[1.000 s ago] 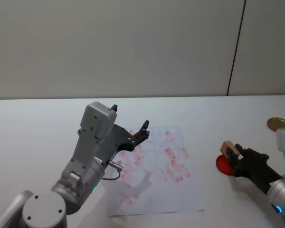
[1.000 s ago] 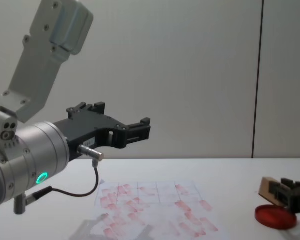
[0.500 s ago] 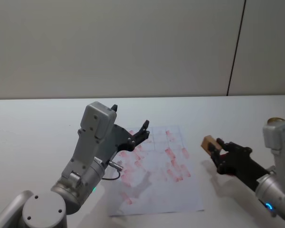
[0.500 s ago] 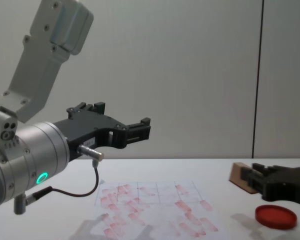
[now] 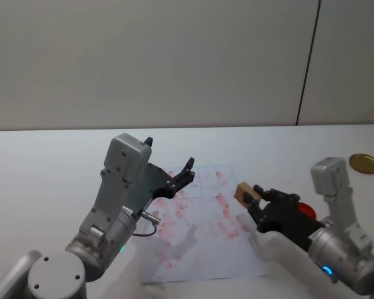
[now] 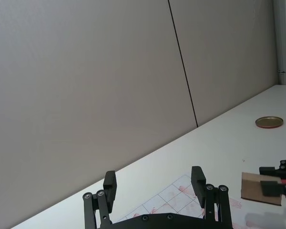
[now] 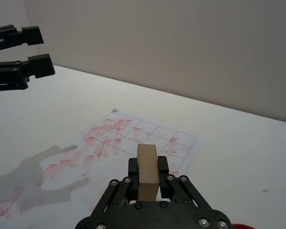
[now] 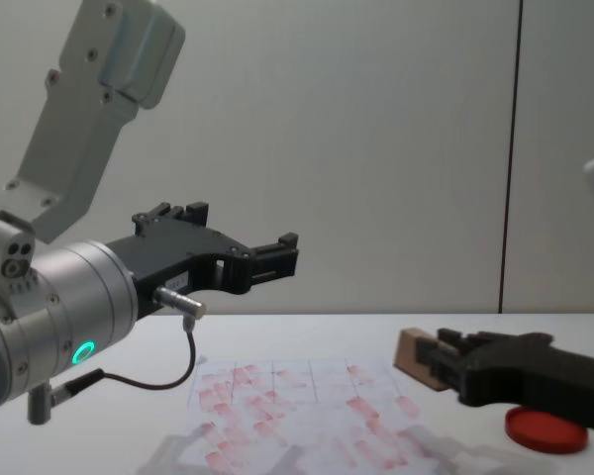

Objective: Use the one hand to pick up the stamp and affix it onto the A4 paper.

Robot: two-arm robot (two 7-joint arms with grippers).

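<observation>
The stamp (image 5: 244,192), a light-tan wooden block, is held in the air above the right edge of the A4 paper (image 5: 202,246), with my right gripper (image 5: 252,197) shut on it. The chest view puts the stamp (image 8: 414,354) a little above the sheet (image 8: 297,411); the right wrist view has the stamp (image 7: 147,169) between the black fingers over the printed paper (image 7: 112,143). The paper carries many red-pink prints on a faint grid. My left gripper (image 5: 184,171) hangs open and empty above the paper's left part, also in the left wrist view as left gripper (image 6: 155,183).
The round red ink pad (image 8: 545,428) lies on the white table right of the paper, partly behind my right arm in the head view (image 5: 305,210). A gold disc (image 5: 364,163) sits at the far right. A wall stands behind the table.
My right gripper has carried the stamp leftward from the red ink pad to the paper's right edge. The left arm has stayed still.
</observation>
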